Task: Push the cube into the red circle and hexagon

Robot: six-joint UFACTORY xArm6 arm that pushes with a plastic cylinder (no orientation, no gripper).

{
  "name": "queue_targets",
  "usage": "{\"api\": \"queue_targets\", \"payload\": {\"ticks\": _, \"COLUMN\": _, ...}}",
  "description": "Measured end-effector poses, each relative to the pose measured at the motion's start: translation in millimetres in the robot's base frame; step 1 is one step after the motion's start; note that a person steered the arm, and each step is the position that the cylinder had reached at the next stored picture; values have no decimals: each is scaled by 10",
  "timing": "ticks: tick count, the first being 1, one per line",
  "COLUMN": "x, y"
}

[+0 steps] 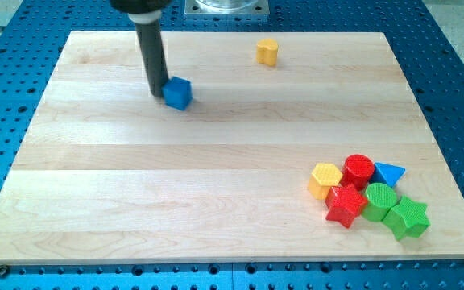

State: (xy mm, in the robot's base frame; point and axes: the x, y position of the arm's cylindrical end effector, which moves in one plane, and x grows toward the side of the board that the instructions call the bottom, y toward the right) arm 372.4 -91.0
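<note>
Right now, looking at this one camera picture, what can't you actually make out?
- Camera view: whether my tip touches the blue cube; it sits at the cube's left and any gap is too small to tell.
- My arm above the rod is cut off by the view's top.
- The red star hides part of the green circle.
</note>
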Motion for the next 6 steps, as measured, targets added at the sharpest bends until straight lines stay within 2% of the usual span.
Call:
{"api": "queue_targets", "payload": {"ticks": 1, "x": 563, "y": 609}}
{"api": "queue_targets", "payload": {"ticks": 2, "x": 838, "y": 1012}}
{"api": "queue_targets", "payload": {"ticks": 3, "x": 600, "y": 523}}
{"api": "queue_targets", "payload": {"ticks": 4, "x": 475, "y": 927}}
{"api": "queue_targets", "payload": {"ticks": 6, "x": 822, "y": 2067}}
